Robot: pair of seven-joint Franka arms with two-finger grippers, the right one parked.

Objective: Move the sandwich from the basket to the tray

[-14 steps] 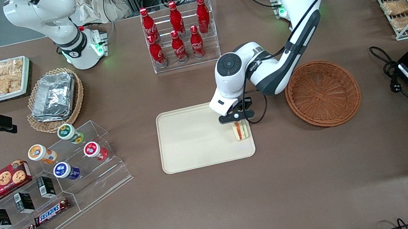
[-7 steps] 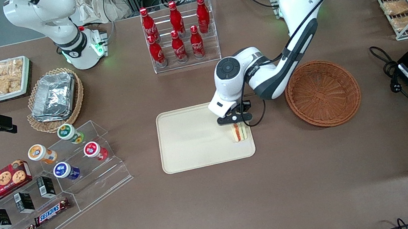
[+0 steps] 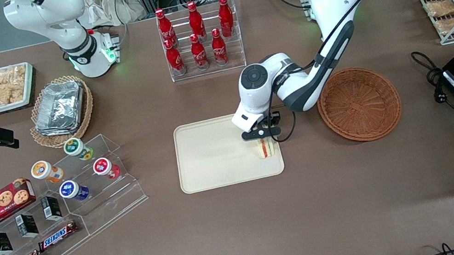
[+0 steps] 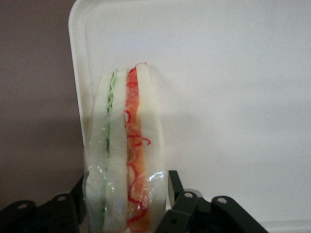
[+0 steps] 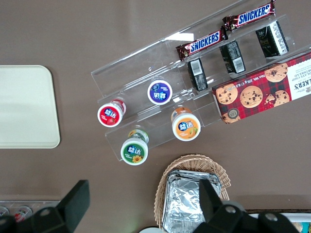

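Sandwich [image 3: 266, 148] on tray [image 3: 213, 158] (end effector [image 3: 261, 132] gripping).

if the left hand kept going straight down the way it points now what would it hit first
The left hand points down over the sandwich, which stands between its fingers, so that comes first. Under it lies the tray, near the edge closest to the basket. How much gap remains cannot be told.

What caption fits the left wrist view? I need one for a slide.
Gripper holding the wrapped sandwich on edge over the tray, near its rim.
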